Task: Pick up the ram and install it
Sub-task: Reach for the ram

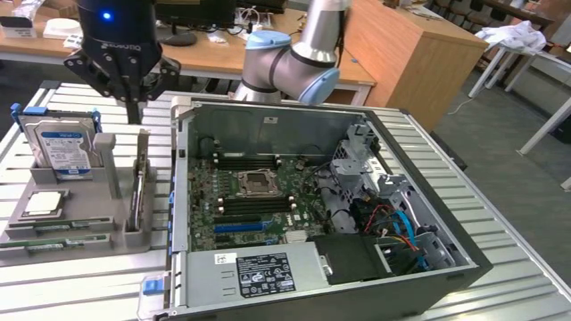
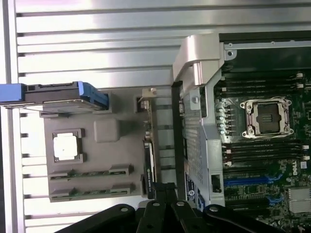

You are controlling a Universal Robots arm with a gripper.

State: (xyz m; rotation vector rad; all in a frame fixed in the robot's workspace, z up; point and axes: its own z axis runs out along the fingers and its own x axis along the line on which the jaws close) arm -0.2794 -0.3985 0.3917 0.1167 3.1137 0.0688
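My gripper (image 1: 134, 110) hangs with its dark fingers pointing straight down and pressed together, pinching nothing. In the wrist view the gripper (image 2: 164, 191) shows the same closed tips, bare of any load. Above it my arm (image 1: 299, 60) bends at a blue-capped joint behind the far side of the computer case (image 1: 267, 124), and my wrist reaches out over the slatted metal counter (image 1: 89, 281).

I am poised above the far part of a grey holder (image 2: 107, 153), between the hard drive (image 1: 63, 150) standing upright in it and the case. Close under my fingertips a thin board (image 1: 140, 190) stands on edge in a slot along the holder's case-side edge; I cannot tell what it is.

The ram (image 1: 67, 227) stands on edge in its groove in the holder, a narrow green stick just beside the square silver processor (image 1: 43, 204), well apart from my fingers. From the wrist the ram (image 2: 90, 172) sits between the processor (image 2: 65, 146) and a second green stick (image 2: 92, 190), which lies parallel to it in the next groove, nearest the holder's edge.

The case lies open on the counter just beside the holder, on the exterior view's right. Its motherboard (image 1: 232, 200) faces up with the CPU socket (image 2: 268, 116) uncovered and dark slots running alongside it
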